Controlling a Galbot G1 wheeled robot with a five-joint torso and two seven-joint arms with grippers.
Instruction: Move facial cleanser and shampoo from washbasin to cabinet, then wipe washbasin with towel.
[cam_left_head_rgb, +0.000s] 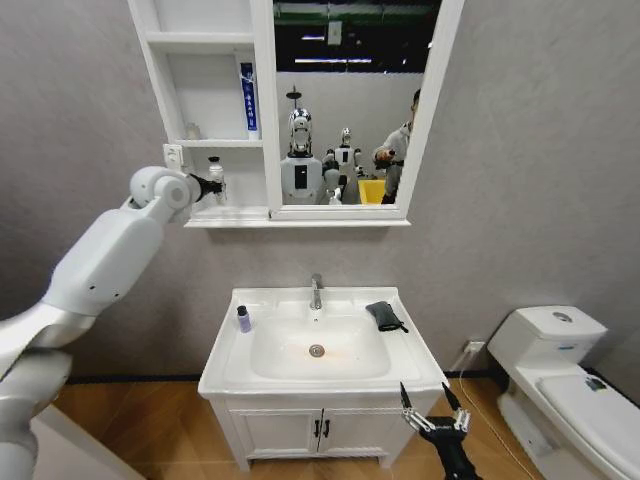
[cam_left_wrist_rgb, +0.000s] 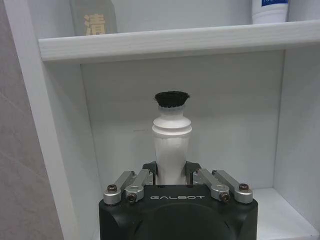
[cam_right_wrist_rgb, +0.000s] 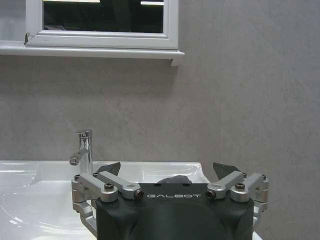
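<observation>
Your cabinet (cam_left_head_rgb: 205, 215) has the left gripper (cam_left_head_rgb: 207, 186) at its lowest shelf, jaws closed on a white bottle (cam_left_wrist_rgb: 171, 147) (black cap). Your washbasin (cam_left_head_rgb: 318, 372) holds the towel (cam_left_head_rgb: 384, 315) and a small bottle (cam_left_head_rgb: 243, 319). Right gripper (cam_left_head_rgb: 434, 408) waits low, jaws wide.

My left gripper (cam_left_wrist_rgb: 172, 176) carries the word GALBOT in pale letters on its black housing, and my right gripper (cam_right_wrist_rgb: 170, 172) bears the same word. A translucent bottle (cam_left_wrist_rgb: 94, 16) on the shelf above shows a large Chinese character, 清.
</observation>
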